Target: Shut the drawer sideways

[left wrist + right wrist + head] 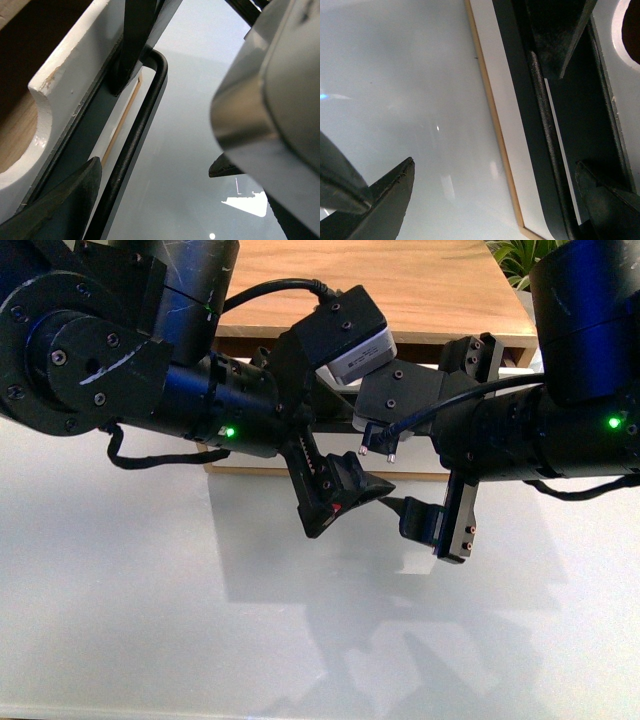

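Note:
The drawer's white front [75, 85] with its semicircular notch and light wood inside shows in the left wrist view. Its long black bar handle [142, 130] runs along the front. My left gripper [150, 195] is open, and the handle passes between its fingers, close to one finger [60, 205]. In the right wrist view the white front [507, 130] and the handle [545, 140] lie inside my open right gripper [495, 200], the handle near one finger [605, 200]. In the front view both grippers, left [345, 495] and right [440, 525], hang before the drawer, which the arms mostly hide.
The wooden cabinet [400, 280] stands at the back of the white table [200, 620]. My two arms meet close together in front of it. A green plant [520, 255] shows at the back right.

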